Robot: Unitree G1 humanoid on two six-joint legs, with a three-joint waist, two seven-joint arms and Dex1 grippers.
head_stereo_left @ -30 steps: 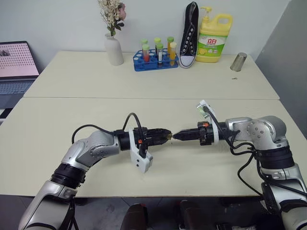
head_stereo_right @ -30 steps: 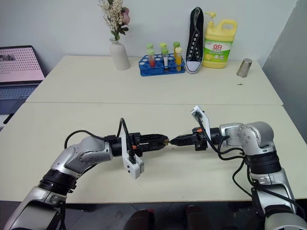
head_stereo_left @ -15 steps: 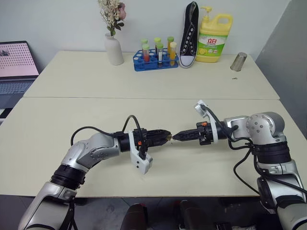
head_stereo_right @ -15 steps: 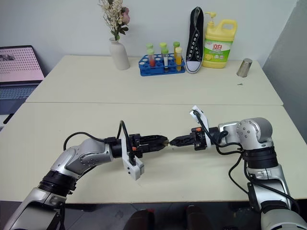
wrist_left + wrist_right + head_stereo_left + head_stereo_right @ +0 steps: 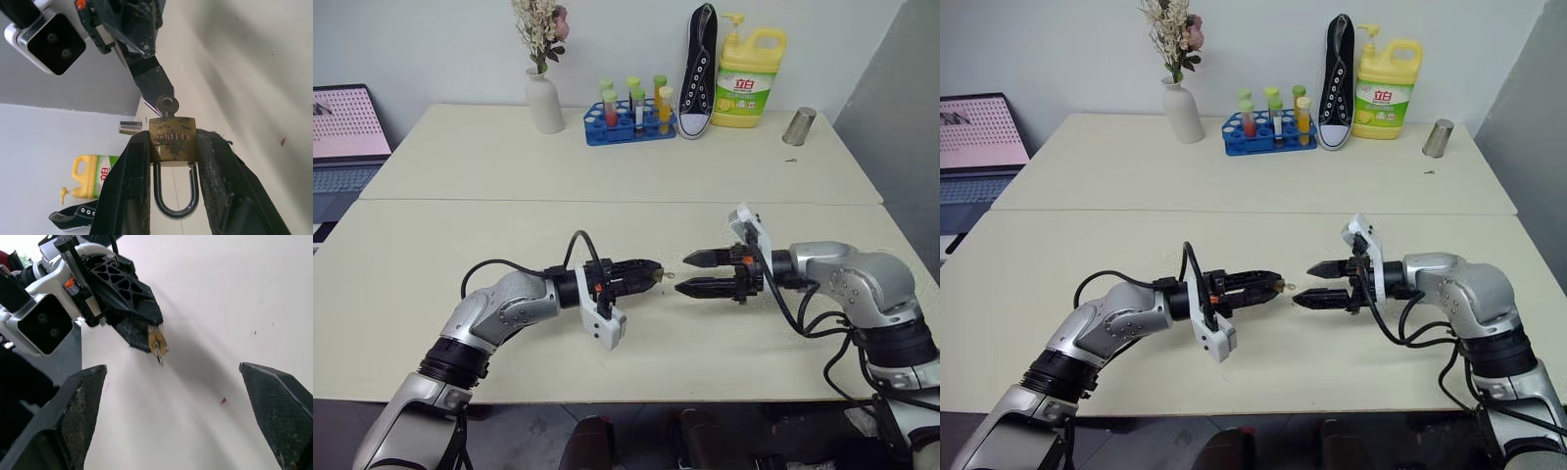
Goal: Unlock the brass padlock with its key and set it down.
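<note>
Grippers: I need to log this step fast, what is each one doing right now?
Left gripper: shut on the brass padlock, key in it.
Right gripper: open, holding nothing, apart from the padlock.

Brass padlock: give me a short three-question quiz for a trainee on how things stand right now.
1. True or false: the right claw holds the small golden-yellow brass padlock.
2. The right claw's jaws are: A shut, B open, C closed on the key.
3. What sticks out of the padlock's body, opposite its shackle?

Key
1. False: the left claw pinches it between its fingers.
2. B.
3. The small silvery key, which no claw touches.
</note>
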